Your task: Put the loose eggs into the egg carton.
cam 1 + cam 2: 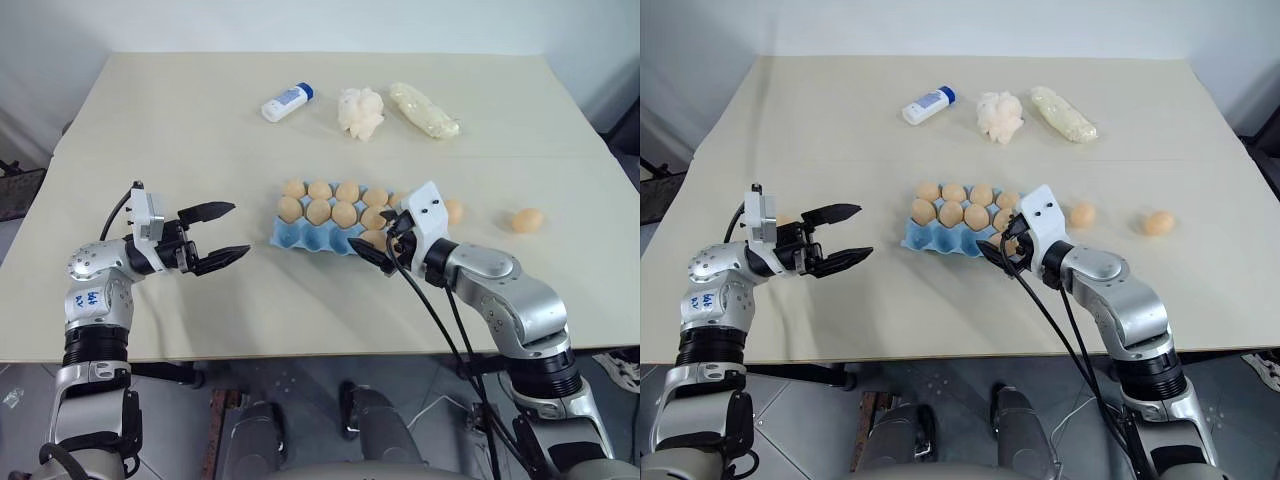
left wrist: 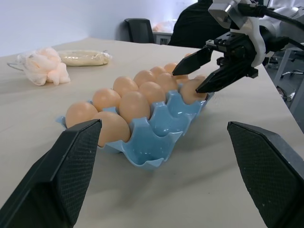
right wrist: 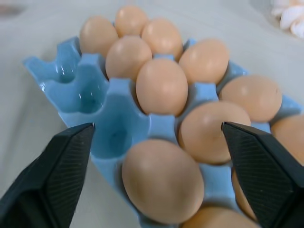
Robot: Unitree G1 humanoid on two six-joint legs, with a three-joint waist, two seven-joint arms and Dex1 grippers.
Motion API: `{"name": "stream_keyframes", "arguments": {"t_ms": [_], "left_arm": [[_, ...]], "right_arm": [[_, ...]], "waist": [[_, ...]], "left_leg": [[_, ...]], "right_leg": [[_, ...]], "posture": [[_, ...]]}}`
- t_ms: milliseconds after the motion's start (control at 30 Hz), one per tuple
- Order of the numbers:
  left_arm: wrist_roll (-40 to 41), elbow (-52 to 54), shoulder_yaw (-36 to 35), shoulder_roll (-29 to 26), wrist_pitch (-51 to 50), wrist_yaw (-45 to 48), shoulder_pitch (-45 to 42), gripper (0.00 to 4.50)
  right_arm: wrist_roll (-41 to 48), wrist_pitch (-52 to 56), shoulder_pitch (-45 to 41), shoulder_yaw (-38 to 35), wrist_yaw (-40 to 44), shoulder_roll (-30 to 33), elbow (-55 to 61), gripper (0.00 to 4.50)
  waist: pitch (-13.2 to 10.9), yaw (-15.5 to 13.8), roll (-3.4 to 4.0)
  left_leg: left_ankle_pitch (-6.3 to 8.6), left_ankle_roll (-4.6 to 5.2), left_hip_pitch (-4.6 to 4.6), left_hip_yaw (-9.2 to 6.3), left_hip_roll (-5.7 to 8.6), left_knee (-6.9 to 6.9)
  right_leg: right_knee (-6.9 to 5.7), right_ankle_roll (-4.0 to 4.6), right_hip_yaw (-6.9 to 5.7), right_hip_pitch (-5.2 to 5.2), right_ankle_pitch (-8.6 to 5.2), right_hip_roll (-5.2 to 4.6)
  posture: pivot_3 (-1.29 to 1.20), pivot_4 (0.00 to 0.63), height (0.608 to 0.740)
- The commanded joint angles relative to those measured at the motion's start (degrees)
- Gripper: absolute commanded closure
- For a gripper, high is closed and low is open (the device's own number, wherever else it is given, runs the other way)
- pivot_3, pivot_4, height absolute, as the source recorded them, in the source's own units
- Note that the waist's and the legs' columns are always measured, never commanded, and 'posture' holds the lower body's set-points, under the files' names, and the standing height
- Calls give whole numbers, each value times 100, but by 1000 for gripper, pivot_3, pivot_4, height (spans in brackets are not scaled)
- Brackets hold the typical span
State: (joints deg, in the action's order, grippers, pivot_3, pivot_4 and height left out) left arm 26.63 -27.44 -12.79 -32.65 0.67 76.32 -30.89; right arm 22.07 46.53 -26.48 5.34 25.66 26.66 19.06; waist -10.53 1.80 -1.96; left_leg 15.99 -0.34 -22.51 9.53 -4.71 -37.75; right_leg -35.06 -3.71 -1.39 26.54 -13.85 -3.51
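The light blue moulded egg carton (image 1: 300,236) is seen at the centre of the beige table (image 1: 200,130), most cups filled with smooth tan-orange oval eggs; a few cups at its lower-left end are empty. Two loose eggs remain on the table right of centre: one (image 1: 1081,214) just beside the carton's right end, one (image 1: 1158,222) farther right, well apart. The right gripper (image 1: 378,243) is held at the carton's lower-right corner, fingers spread wide around an egg (image 3: 163,181) seated in the near cup, nothing held. The left gripper (image 1: 218,236) hangs left of the carton, fingers wide, empty. The eggs are judged light, rigid but brittle, and slippery on their curved shells; each is best taken across its narrow middle with gentle closing force. The carton is judged thin and liable to slide if pushed.
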Motion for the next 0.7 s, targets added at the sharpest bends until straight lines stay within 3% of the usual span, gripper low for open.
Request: {"name": "stream_keyframes", "arguments": {"t_ms": [33,100,233,400,700], "left_arm": [[111,100,-108,-67,82,-4,-81,0],[113,85,-108,-66,85,-7,-89,0],[116,50,-113,-52,101,-6,-95,0],[103,-15,-113,1,160,-38,-90,0],[122,-31,-113,2,172,-37,-118,0]], "right_arm": [[215,46,45,-618,142,291,509,6],[328,25,169,-818,259,437,633,6],[793,-282,1043,-2157,988,1132,861,6],[695,-1114,2414,-3520,1895,1837,287,6],[520,-1743,3037,-4231,2160,2130,-652,6]], "waist": [[0,-8,0],[0,-14,-1],[1,-42,-1],[1,-47,-2],[2,30,-4]], "left_leg": [[0,1,-1,0,0,0],[1,1,-1,0,1,0],[4,-1,-5,-6,2,2],[9,5,-3,-5,5,1],[-5,6,31,9,5,0]], "right_leg": [[2,0,0,0,0,0],[6,0,0,-1,0,-1],[13,-1,-7,-3,0,0],[28,-8,-6,-15,2,0],[28,-11,26,-27,7,9]], "posture": [[0,150,740],[0,150,740],[0,150,740],[0,150,740],[0,150,740]]}}
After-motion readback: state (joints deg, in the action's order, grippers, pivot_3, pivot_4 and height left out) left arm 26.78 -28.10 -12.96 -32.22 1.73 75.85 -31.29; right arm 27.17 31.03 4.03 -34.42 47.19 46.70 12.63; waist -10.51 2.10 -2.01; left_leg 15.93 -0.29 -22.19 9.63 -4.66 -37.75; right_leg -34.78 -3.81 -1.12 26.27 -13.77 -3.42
